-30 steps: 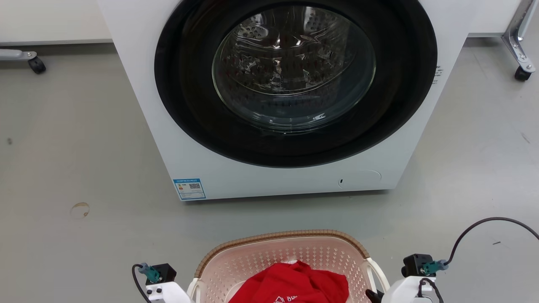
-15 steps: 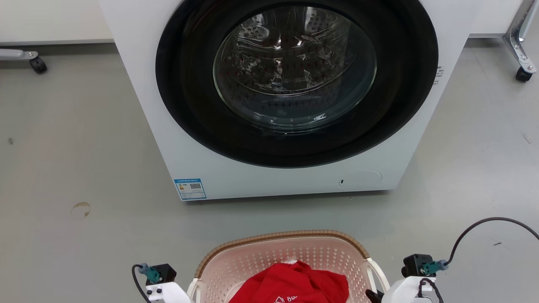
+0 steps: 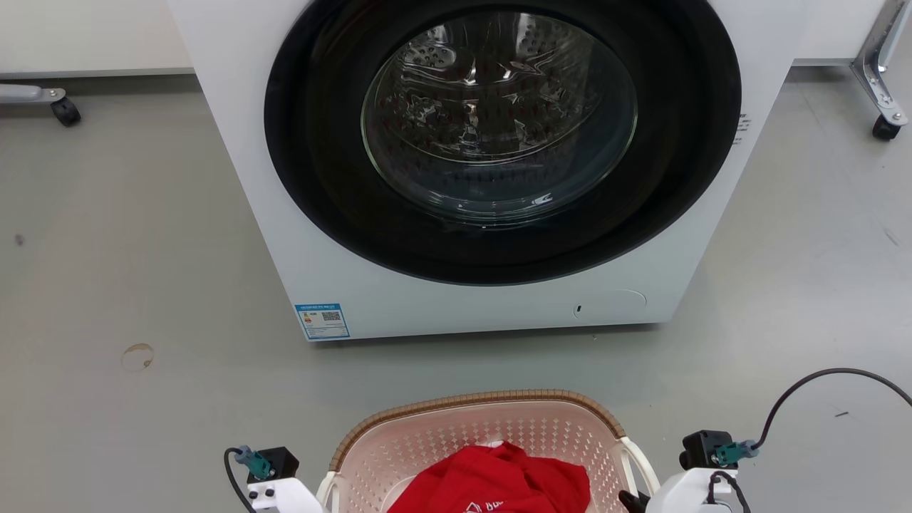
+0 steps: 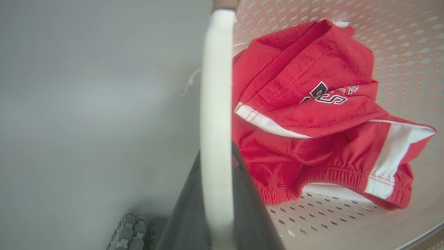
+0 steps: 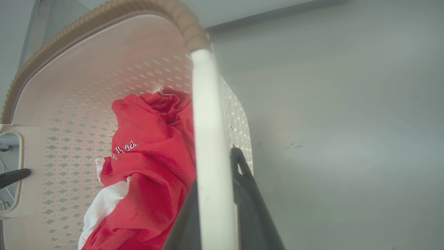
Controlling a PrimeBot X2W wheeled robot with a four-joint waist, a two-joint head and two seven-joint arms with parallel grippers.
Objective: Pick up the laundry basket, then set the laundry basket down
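The left gripper pinches the white handle on its side of the laundry basket, a dark finger on each face of the bar. The right gripper clamps the opposite handle likewise. The basket lies between the two arms, close before the robot, holding a crumpled red garment. Beyond a strip of grey floor stands the white washer, its round glass door closed.
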